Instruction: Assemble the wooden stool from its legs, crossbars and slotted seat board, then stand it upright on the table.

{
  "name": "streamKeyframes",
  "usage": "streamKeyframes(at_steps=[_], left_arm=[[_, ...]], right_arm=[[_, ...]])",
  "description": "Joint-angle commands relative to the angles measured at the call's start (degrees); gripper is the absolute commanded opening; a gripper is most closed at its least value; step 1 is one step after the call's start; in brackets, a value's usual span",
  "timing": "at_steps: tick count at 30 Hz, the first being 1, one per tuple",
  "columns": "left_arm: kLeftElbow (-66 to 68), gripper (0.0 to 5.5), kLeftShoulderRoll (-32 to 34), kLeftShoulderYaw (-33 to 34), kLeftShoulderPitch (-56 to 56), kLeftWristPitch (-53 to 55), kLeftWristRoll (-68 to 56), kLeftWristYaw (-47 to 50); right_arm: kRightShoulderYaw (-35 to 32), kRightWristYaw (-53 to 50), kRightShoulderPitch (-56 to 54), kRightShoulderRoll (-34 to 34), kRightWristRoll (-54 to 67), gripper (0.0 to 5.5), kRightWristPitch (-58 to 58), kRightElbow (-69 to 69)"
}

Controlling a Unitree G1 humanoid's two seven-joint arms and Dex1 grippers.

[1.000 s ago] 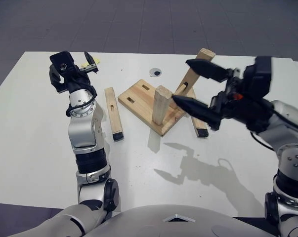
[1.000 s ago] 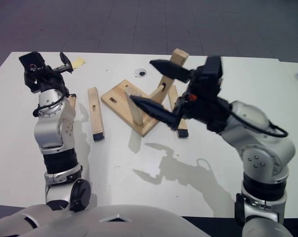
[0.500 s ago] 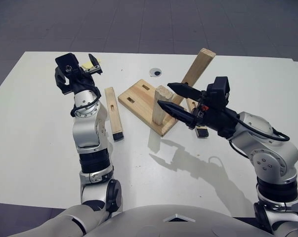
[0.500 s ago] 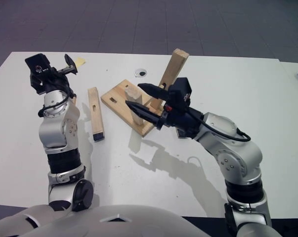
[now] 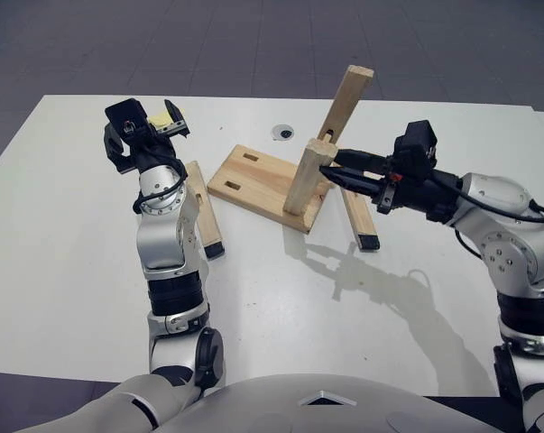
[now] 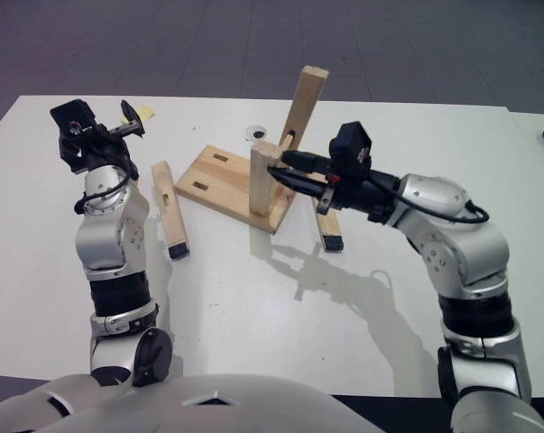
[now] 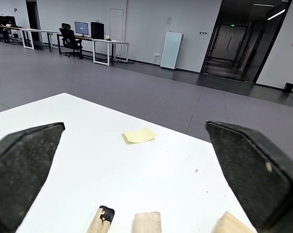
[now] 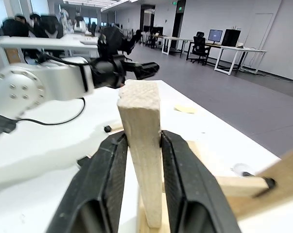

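Two tools: the right tool [image 8: 142,138] is pressed onto the short leg [image 5: 300,180], one finger on each flat face. The left tool [image 5: 163,122] is spread wide and holds nothing.
Short leg: it stands upright at the near corner of the seat board [image 5: 249,173], with its foot at the board. We cannot tell whether it is fully seated.
Tall leg [image 5: 345,101]: it rises tilted from the board's right edge, just behind the short leg. What looks like a crossbar [image 8: 238,184] seems to link the two.
Step in hand: we judge that we are seating or straightening the short leg in the board. The assembly looks less than half done.
Next move: we would press the leg square into its slot with the board kept flat, then release without dragging the leg out.
Loose parts: a slotted leg [image 5: 204,209] lies just left of the board. A black-tipped piece [image 5: 360,221] lies just right of it.
Left tool's place: it is well left of the board, raised above the table [image 5: 64,271]. A yellow note [image 7: 139,135] lies out on that same side.
In the way: the tilted tall leg crowds our right tool. Nothing holds the board, so we think it may slide.
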Motion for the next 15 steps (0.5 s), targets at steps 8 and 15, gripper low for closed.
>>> streamKeyframes(at_steps=[8, 15], left_arm=[[0.0, 5.4, -0.2, -1.2, 1.0, -0.5, 0.3, -0.4], [10.5, 5.4, 17.5, -12.3, -0.8, 0.0, 7.8, -17.6]], right_arm=[[-8.2, -2.2, -1.5, 1.5, 6.3, 2.07, 2.4, -3.9], [-12.3, -11.3, -1.9, 5.2, 13.6, 3.18, 5.1, -9.4]])
